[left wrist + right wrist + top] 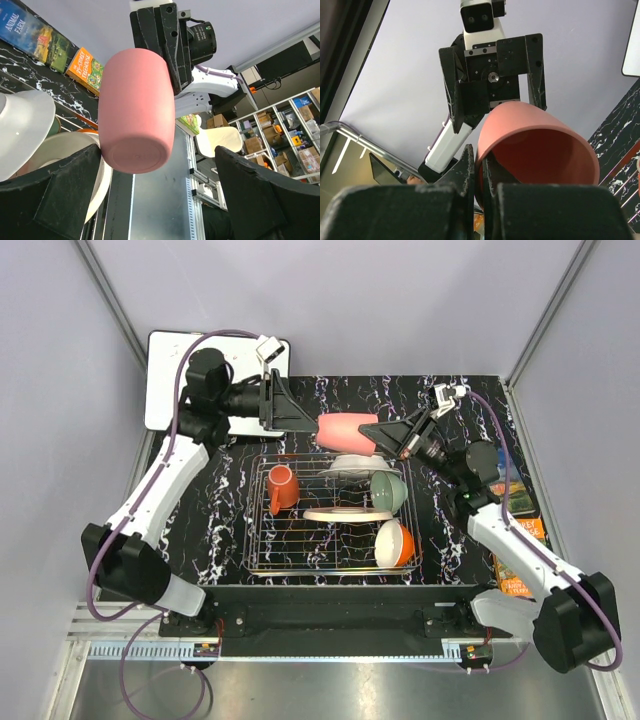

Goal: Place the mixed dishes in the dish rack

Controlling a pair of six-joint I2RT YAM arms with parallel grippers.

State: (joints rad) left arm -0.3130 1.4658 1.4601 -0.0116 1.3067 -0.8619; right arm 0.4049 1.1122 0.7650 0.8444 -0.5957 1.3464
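The pink cup (347,430) hangs on its side above the back edge of the dish rack (258,540). My right gripper (392,440) is shut on the cup's rim wall; the right wrist view shows its fingers (470,170) pinching the rim of the cup (540,145). My left gripper (305,423) is open, its jaws wide apart around the cup's base (137,107). In the rack are the orange mug (281,488), white plate (352,468), pink-cream plate (333,514), pale green bowl (388,492) and orange bowl (396,543).
A white whiteboard (165,390) lies at the back left behind the left arm. Colourful books (520,510) lie along the table's right edge, beside the right arm. The walls of the cell stand close on both sides.
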